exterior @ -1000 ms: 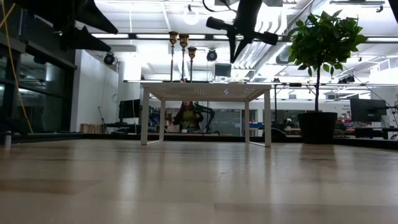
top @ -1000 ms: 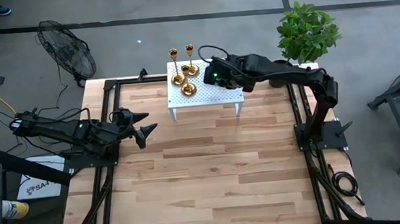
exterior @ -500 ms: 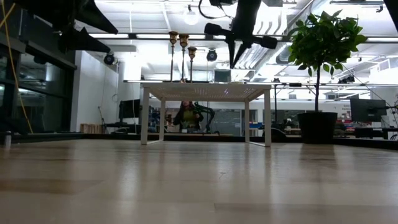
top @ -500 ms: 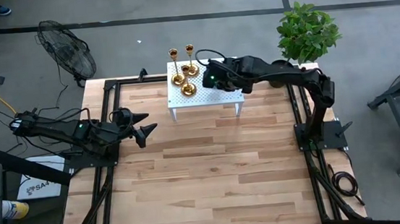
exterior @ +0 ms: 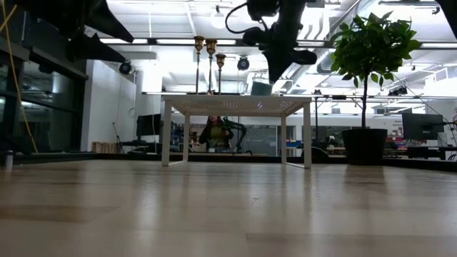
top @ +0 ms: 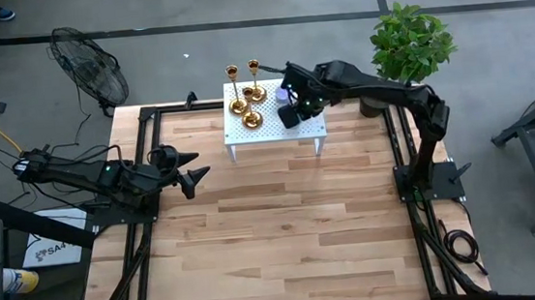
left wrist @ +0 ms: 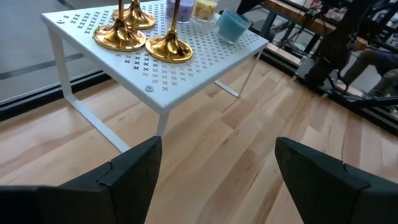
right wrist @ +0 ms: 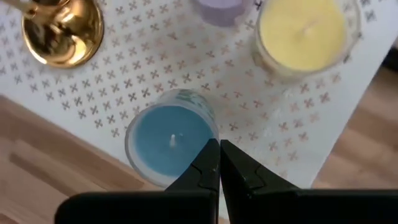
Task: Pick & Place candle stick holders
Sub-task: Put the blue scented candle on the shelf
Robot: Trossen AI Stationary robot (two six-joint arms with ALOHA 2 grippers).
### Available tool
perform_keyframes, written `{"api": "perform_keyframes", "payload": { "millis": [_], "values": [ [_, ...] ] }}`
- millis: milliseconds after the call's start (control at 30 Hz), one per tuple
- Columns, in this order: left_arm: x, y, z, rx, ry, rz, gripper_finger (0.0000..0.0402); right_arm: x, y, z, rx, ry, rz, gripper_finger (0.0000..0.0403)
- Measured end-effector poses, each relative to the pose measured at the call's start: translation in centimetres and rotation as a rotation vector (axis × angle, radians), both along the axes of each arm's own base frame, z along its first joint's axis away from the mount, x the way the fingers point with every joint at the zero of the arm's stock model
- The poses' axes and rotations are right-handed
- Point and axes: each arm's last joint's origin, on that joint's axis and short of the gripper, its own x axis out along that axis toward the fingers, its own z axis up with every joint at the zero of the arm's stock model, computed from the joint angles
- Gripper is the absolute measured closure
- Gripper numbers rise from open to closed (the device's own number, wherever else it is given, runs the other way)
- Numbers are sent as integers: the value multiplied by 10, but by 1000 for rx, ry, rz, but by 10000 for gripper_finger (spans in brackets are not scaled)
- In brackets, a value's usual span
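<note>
The right claw [right wrist: 219, 163] hangs above the small white perforated stand [top: 275, 128] at the far edge of the wooden counter [top: 275, 237], its two fingers pressed together with nothing between them; directly under its tips sits a blue candle [right wrist: 169, 142] in a glass, with a yellow candle [right wrist: 303, 28] and a purple one [right wrist: 221, 9] on the stand beyond it; the three gold candle stick holders [top: 246, 95] stand upright in a tight cluster on the same stand, off to one side of that claw and apart from it, bases near one another, none gripped; the left claw [top: 192, 169] waits well away from the stand, high over the counter's left side, its fingers [left wrist: 124, 174] spread wide and empty, the holders ahead of it; a potted plant [top: 411, 42] stands on the counter beyond the right arm, a fan [top: 91, 68] past the counter's far left corner; a person [exterior: 215, 133] shows in the room behind the stand.
</note>
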Motion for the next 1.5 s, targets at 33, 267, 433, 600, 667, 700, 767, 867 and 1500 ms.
{"api": "perform_keyframes", "payload": {
  "millis": [33, 267, 433, 600, 667, 700, 767, 867, 1500],
  "values": [
    [0, 0, 0, 1, 4, 0, 95, -1, -2, 0, -5, 4, 30, 403],
    [0, 0, 0, 1, 5, 0, 95, -10, -20, 0, -47, 45, 185, 403],
    [0, 0, -1, 2, 7, 0, 95, -12, -24, 0, -83, 68, 329, 403],
    [-1, 0, -2, 5, 20, 0, 95, -11, -25, 1, -141, 103, 486, 403],
    [-1, 0, -2, 6, 23, 0, 95, -10, -26, 2, -178, 115, 534, 403],
    [-1, 0, -2, 7, 26, 0, 95, -10, -26, 2, -198, 125, 554, 403],
    [-1, 0, -2, 7, 27, 0, 95, -9, -27, 2, -243, 158, 593, 403],
    [-1, 0, -2, 7, 27, 0, 95, -7, -27, 3, -305, 193, 664, 403],
    [-1, 0, -2, 5, 30, -7, 95, 6, -6, 4, -412, 255, 936, 403]
  ]
}}
